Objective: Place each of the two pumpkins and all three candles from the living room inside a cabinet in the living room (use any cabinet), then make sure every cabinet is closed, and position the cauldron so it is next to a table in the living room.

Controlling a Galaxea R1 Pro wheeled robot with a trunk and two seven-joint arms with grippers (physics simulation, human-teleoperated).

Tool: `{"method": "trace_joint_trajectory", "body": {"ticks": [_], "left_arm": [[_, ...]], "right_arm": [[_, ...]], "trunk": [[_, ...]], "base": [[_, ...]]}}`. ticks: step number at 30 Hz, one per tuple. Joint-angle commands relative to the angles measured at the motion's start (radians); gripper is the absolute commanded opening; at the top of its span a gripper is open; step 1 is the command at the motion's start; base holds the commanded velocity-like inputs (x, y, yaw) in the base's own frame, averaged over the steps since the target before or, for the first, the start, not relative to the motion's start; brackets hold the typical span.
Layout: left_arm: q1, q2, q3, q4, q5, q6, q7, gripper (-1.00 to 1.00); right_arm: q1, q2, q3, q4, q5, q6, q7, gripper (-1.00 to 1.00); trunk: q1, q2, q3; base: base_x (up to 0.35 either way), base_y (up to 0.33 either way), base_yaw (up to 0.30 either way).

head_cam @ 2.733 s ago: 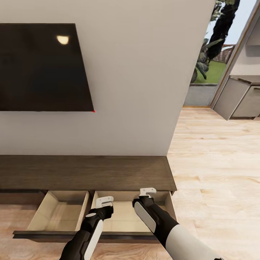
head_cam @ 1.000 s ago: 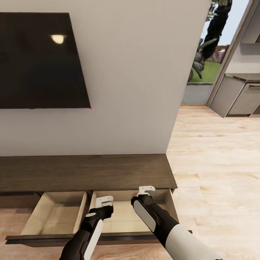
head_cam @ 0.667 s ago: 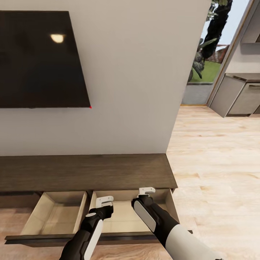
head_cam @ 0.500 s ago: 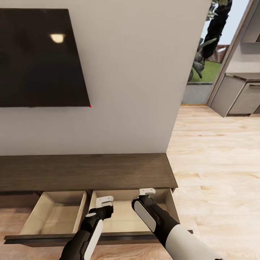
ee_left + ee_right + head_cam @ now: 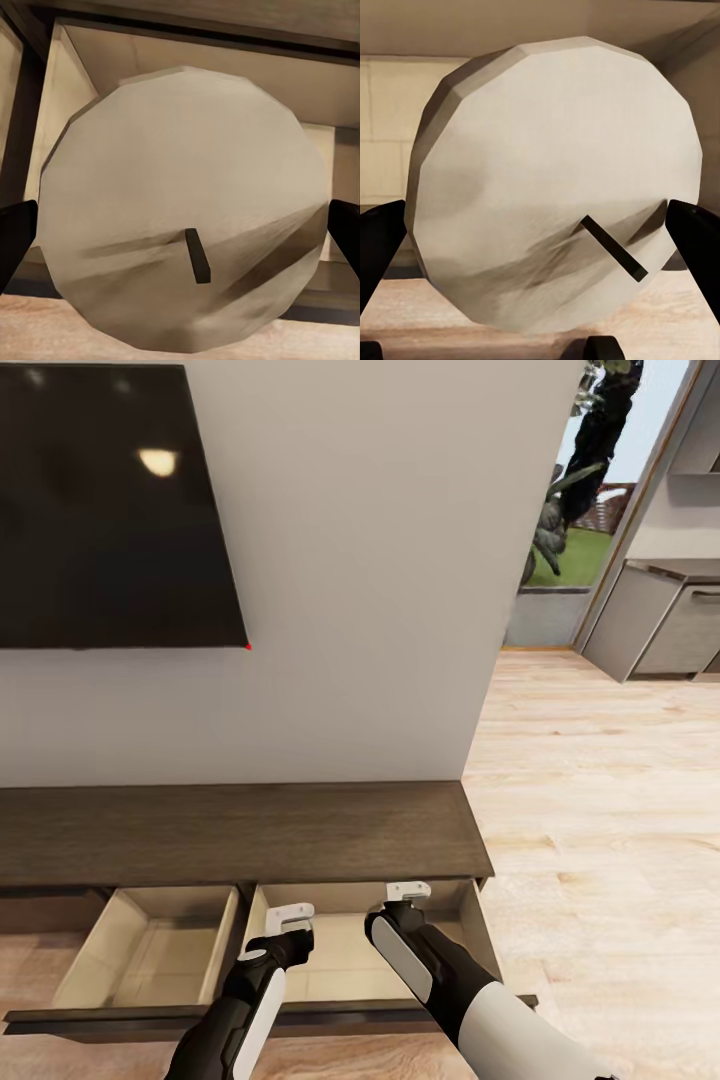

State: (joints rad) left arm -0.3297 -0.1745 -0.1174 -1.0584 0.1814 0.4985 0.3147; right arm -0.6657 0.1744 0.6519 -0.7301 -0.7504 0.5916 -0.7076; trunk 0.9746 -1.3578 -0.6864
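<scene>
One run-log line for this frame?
left gripper: shut on candle | right gripper: shut on second candle | cabinet drawers: open

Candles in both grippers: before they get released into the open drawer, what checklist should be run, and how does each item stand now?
1. Left gripper shut on a candle: ok, dark fingers flank it, wick end faces the camera.
2. Right gripper shut on a second candle: ok, held likewise.
3. Cabinet drawer pulled out: ok, both drawers stand open.
4. Grippers above the right drawer: ok in the head view.
5. Landing spot free: cannot tell, the arms hide much of the drawer floor.
6. Height above the drawer floor suits a drop: cannot tell.
</scene>
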Motion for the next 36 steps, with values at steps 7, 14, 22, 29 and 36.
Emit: {"method": "trace_joint_trajectory", "body": {"ticks": [7, 14, 22, 29, 36], "left_arm": [[0.0, 0.0, -0.001, 0.0, 0.0, 0.0, 0.0, -1.0], [0.0, 0.0, -0.003, 0.001, 0.0, 0.0, -0.002, -1.0], [0.0, 0.0, -0.061, 0.004, 0.0, 0.002, 0.001, -1.0], [0.0, 0.0, -0.063, 0.004, 0.0, 0.004, 0.001, -1.0], [0.0, 0.0, -0.063, 0.003, 0.001, 0.009, -0.001, -1.0]], "right_arm": [[0.0, 0.0, 0.002, 0.0, 0.0, 0.002, 0.005, -1.0], [-0.001, 0.0, 0.002, 0.0, -0.001, 0.012, 0.07, -1.0], [-0.002, 0.0, 0.002, 0.0, -0.101, 0.046, 0.088, -1.0], [-0.002, 0.0, 0.002, 0.0, -0.108, 0.039, 0.085, -1.0], [-0.001, 0.0, 0.002, -0.001, -0.099, 0.024, 0.085, -1.0]], "trunk": [[0.027, -0.049, -0.022], [0.054, -0.098, -0.044], [0.084, -0.154, -0.069], [0.111, -0.203, -0.091], [0.138, -0.252, -0.113]], "base": [[0.0, 0.0, 0.0], [0.0, 0.0, 0.0], [0.0, 0.0, 0.0], [0.0, 0.0, 0.0], [0.0, 0.0, 0.0]]}}
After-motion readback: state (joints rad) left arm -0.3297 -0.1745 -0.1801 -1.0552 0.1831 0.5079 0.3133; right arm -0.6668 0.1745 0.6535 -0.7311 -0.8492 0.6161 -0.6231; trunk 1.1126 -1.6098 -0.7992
